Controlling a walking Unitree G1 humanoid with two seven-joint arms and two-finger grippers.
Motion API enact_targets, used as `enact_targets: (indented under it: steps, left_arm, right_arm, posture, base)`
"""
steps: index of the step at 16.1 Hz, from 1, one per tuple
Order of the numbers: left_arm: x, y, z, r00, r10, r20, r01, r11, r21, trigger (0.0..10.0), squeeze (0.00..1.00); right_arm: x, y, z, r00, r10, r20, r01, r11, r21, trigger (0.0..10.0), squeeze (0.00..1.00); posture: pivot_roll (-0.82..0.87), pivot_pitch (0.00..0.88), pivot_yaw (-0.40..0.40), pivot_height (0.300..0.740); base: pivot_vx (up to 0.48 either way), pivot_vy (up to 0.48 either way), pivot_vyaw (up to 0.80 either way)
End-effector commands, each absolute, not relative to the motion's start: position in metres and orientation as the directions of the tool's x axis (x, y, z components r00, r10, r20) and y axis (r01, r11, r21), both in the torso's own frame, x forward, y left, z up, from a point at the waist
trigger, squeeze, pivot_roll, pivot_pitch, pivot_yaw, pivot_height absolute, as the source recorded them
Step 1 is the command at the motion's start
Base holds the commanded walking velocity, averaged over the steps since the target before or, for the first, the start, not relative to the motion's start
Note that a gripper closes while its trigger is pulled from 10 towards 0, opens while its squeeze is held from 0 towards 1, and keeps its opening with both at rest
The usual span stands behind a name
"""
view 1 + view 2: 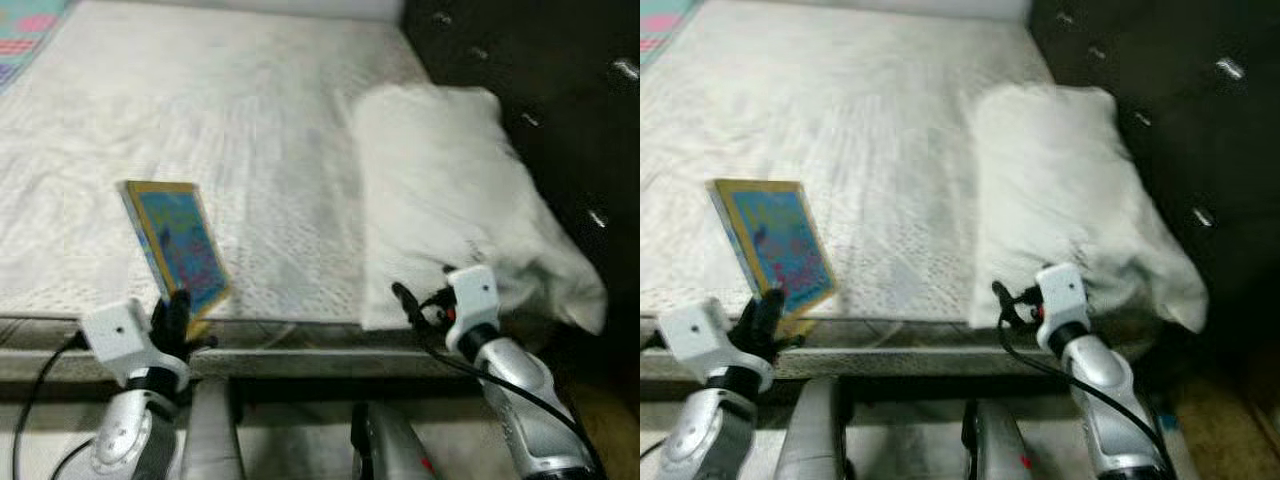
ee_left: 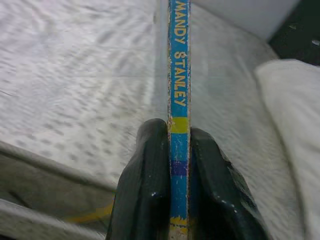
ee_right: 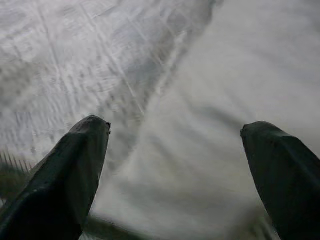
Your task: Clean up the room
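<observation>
Clamping the thin blue-and-yellow picture book (image 1: 177, 246) by its near edge, the left gripper (image 1: 176, 318) holds it lower left, over the white quilted bed (image 1: 250, 130) — spine running away, reading "MANDY STANLEY". The right gripper (image 3: 175, 165), fingers apart, faces the rumpled white pillow (image 1: 450, 190) — nearer arm to it.

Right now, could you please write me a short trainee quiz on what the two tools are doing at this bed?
1. True or false: the left tool is shut on the book.
2. The right tool faces: A) the headboard, B) the pillow, C) the floor.
3. Fill in: the book's lower corner is at the near edge of the ___.

Key: 1 true; 2 B, with its fingers open; 3 bed.
</observation>
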State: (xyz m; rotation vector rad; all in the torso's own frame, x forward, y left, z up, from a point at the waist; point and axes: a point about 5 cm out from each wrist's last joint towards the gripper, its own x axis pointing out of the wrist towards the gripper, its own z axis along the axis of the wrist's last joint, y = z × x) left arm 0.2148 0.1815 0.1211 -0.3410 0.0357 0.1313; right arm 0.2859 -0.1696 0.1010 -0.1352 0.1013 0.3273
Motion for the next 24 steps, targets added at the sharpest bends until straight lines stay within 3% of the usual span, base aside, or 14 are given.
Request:
enact_targets:
  steps: [1,6,10,17,19,22,24]
  left_arm:
    - [0.217,0.178,0.131,0.993,0.117,-0.012,-0.114,0.935,-0.335,10.0,0.0]
    - [0.219,0.178,0.131,0.993,0.117,-0.007,-0.113,0.934,-0.338,10.0,0.0]
    - [0.239,0.171,0.116,0.995,0.032,-0.092,-0.068,0.905,-0.42,10.0,0.0]
    - [0.285,0.139,0.107,0.955,-0.246,-0.162,0.09,0.769,-0.633,10.0,0.0]
    - [0.284,0.123,0.091,0.881,-0.38,-0.281,0.087,0.715,-0.694,10.0,0.0]
    - [0.273,0.109,0.084,0.792,-0.528,-0.309,0.115,0.625,-0.772,10.0,0.0]
    - [0.272,0.115,0.079,0.768,-0.539,-0.346,0.108,0.642,-0.759,10.0,0.0]
  right_arm:
    - [0.285,-0.173,0.103,0.943,0.311,-0.117,-0.325,0.937,-0.129,10.0,0.0]
    - [0.286,-0.174,0.103,0.945,0.306,-0.115,-0.32,0.938,-0.133,10.0,0.0]
    - [0.282,-0.182,0.111,0.964,0.257,-0.075,-0.266,0.948,-0.176,10.0,0.0]
    - [0.274,-0.209,0.129,0.984,0.172,-0.039,-0.176,0.952,-0.252,10.0,0.0]
    - [0.274,-0.209,0.131,0.984,0.177,-0.036,-0.18,0.946,-0.27,10.0,0.0]
    - [0.276,-0.207,0.132,0.984,0.178,-0.032,-0.18,0.945,-0.273,10.0,0.0]
    - [0.276,-0.205,0.131,0.983,0.183,-0.033,-0.185,0.944,-0.275,10.0,0.0]
  posture:
    - [-0.02,0.111,-0.118,0.56]
    - [-0.02,0.114,-0.119,0.56]
    - [-0.06,0.121,-0.122,0.56]
    - [-0.15,0.135,-0.122,0.56]
    - [-0.15,0.133,-0.121,0.56]
    - [-0.15,0.132,-0.12,0.56]
    - [-0.15,0.13,-0.117,0.56]
  base:
    - [0.0,0.0,0.0]
    - [0.0,0.0,0.0]
    - [0.0,0.0,0.0]
    - [0.0,0.0,0.0]
    - [0.0,0.0,0.0]
    - [0.0,0.0,0.0]
    - [0.0,0.0,0.0]
